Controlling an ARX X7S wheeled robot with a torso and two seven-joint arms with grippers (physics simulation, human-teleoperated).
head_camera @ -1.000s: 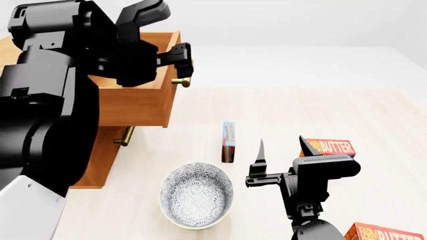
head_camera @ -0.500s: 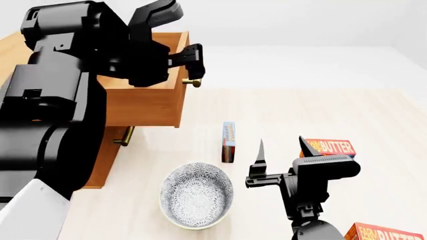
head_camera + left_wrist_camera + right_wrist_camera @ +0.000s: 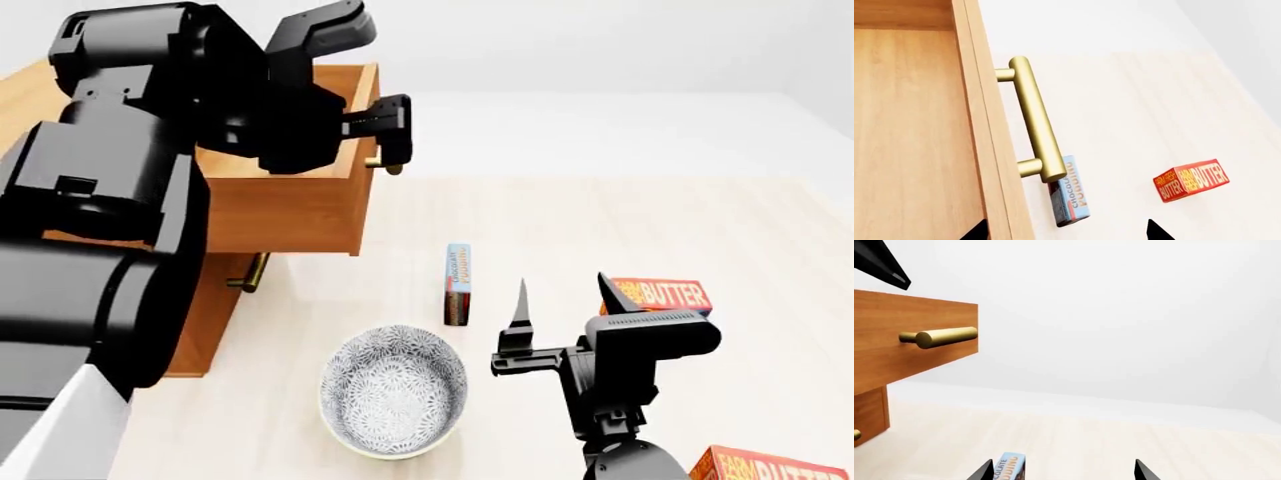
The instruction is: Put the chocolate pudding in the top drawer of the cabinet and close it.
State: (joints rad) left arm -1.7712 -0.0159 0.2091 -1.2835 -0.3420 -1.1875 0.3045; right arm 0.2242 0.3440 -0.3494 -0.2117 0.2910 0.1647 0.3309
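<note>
standing on edge, the chocolate pudding (image 3: 458,283) lies just ahead of the nearer right gripper (image 3: 561,300), whose fingers are apart; the left gripper (image 3: 387,135) is spread too.

Bright, even simulator light — soft faint shadows, sharp focus, no glare.

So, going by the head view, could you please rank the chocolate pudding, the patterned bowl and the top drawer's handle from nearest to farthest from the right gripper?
1. chocolate pudding: just left of the right gripper.
2. patterned bowl: lower left, nearer the robot.
3. top drawer's handle: far upper left, under the left gripper.
</note>
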